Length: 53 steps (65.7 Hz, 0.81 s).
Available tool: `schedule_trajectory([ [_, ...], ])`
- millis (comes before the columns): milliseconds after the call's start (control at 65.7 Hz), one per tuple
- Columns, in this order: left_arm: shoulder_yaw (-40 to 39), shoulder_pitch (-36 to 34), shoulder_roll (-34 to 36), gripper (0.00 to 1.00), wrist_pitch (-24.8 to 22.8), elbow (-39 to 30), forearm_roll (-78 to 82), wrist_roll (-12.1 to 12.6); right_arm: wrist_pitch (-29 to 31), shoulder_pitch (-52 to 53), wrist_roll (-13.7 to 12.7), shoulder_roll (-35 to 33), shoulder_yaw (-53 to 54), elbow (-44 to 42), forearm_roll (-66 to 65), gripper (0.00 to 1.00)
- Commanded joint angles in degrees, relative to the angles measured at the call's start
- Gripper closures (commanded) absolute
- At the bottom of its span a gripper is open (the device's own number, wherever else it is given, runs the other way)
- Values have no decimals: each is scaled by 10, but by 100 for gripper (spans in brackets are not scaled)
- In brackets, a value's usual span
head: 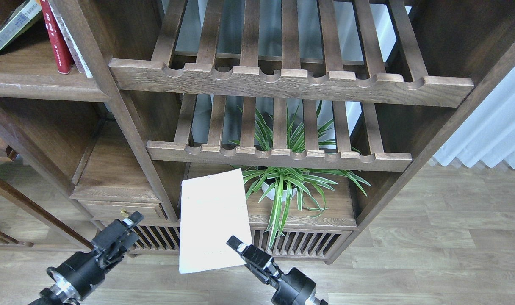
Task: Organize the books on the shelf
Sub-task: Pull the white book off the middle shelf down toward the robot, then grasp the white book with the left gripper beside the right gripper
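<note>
The thin pale lavender-white book hangs in front of the cabinet, below the lower slatted rack, tilted slightly. My right gripper is shut on its lower right corner. My left gripper is left of the book, apart from it; its fingers cannot be told apart. The shelf, a flat dark-brown board, is at the top left. On it the yellow-green and grey book leans right, and the red book stands beside it against the post, with pale spines to its right.
Two slatted racks with notched rails fill the middle. A potted spider plant stands on the cabinet top. A drawer with a brass knob is at lower left. A white curtain hangs at right.
</note>
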Motion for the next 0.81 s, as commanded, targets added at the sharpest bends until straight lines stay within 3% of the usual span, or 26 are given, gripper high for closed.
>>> schedule_trajectory([
  [0,12,0,-7,0,0,-3,0,0,0,0,-5,0,-16,6,0,94],
  [411,30,0,-36,0,0,-25,5,4,0,0,-11,0,-26,6,0,94],
  [791,35,2,-50,20,0,-47,4,0,0,0,-15,0,-26,6,0,93],
])
